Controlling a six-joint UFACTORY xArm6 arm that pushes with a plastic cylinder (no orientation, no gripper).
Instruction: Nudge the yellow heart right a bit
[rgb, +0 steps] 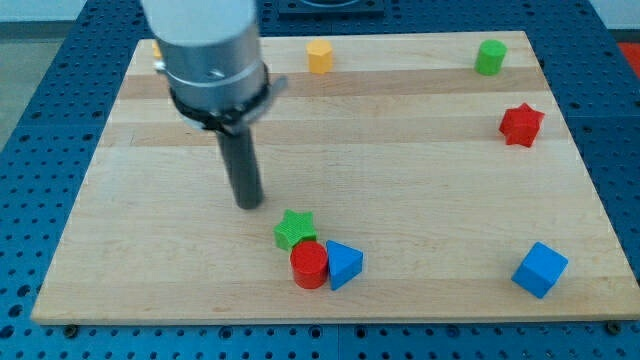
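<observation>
A sliver of a yellow block shows at the view's top left, mostly hidden behind the arm's grey body, so I cannot make out its shape. Another yellow block, roughly pentagonal, sits near the board's top edge, right of the arm. My tip rests on the board left of centre. It is well below both yellow blocks and a little up and left of the green star, not touching it.
A red cylinder and a blue triangular block huddle just below the green star. A blue cube lies at the bottom right, a red star at the right, and a green block at the top right.
</observation>
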